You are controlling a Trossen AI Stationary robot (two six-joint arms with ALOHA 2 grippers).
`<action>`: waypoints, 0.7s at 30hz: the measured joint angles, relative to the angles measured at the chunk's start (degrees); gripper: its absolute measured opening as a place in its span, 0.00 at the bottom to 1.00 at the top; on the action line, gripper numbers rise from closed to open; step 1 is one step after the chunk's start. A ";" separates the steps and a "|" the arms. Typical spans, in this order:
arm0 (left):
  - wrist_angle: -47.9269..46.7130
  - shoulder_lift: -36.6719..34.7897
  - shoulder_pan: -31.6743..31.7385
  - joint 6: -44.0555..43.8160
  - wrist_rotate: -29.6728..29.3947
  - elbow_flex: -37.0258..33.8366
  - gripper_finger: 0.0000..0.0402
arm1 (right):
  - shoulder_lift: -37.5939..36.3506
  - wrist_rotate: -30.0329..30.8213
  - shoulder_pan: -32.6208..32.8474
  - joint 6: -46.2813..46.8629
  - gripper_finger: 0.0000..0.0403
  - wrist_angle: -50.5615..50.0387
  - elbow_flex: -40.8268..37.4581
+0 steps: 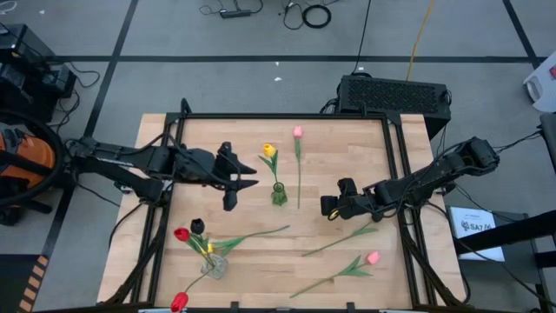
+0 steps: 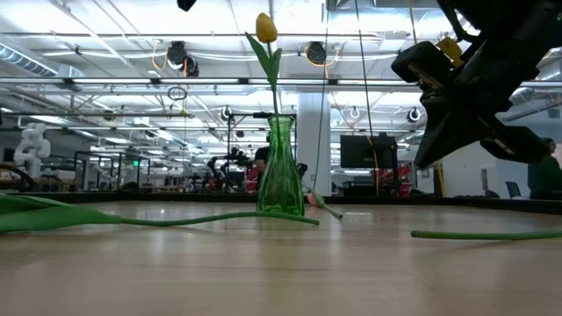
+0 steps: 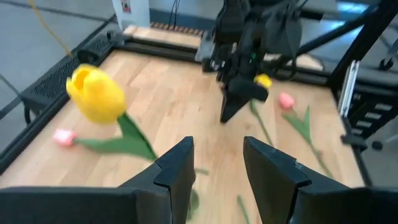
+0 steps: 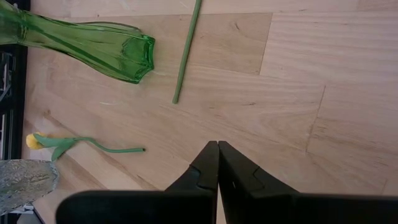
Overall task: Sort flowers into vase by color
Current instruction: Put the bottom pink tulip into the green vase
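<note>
Flowers | thin green stems | red, yellow, pink, black heads

— What did you have on the table?
— A yellow tulip stood upright in your green vase; a pink one lay just beside it.
— And nearer you?
— Red, black and yellow heads sat at the clear vase; another pink tulip lay flat.

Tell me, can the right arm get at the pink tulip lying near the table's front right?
Probably yes: the right claw, shut and empty, hovers just beyond the pink tulip, with only bare table and one loose stem between.
</note>
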 joint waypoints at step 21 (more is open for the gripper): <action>-10.10 -16.95 4.46 4.57 -0.40 -7.38 0.36 | 0.00 0.79 -1.74 1.28 0.00 -0.86 -0.02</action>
